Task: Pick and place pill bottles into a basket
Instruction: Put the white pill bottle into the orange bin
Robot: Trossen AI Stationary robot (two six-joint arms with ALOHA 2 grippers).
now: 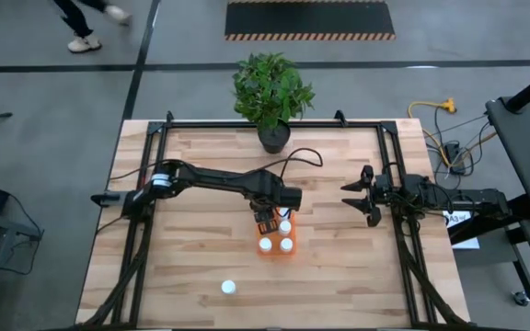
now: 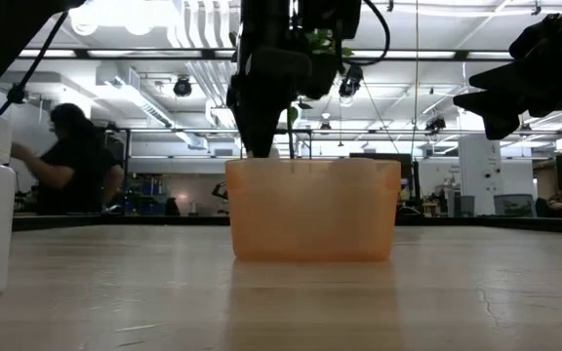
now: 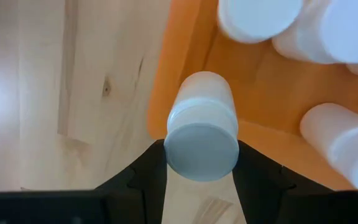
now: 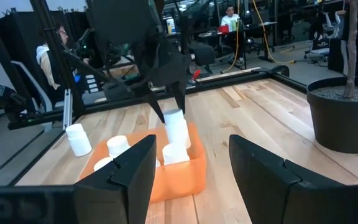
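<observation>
The orange basket [image 1: 276, 246] sits at the table's middle with four white pill bottles [image 1: 286, 245] standing in it. My left gripper [image 1: 267, 221] is over the basket's far left corner, shut on a fifth bottle [image 3: 201, 124], which also shows in the right wrist view [image 4: 174, 127]. One more bottle [image 1: 229, 287] stands on its base on the table near the front edge. My right gripper [image 1: 362, 198] is open and empty at the table's right side, above the wood. My left gripper pinches the bottle's upper part, at its cap [image 3: 202, 149], between its two fingers [image 3: 151, 171], one on each side. The fingers come from above, pointing down. The bottle is upright with its lower end inside the basket's corner; whether it rests on the floor, I cannot tell.
A dark pot with a green plant [image 1: 272, 92] stands at the table's far edge, behind the basket. Black frame rails [image 1: 145, 184] run along the table's left and right sides. Bare wood lies to the left and right of the basket. A person [image 2: 71, 171] sits in the room beyond.
</observation>
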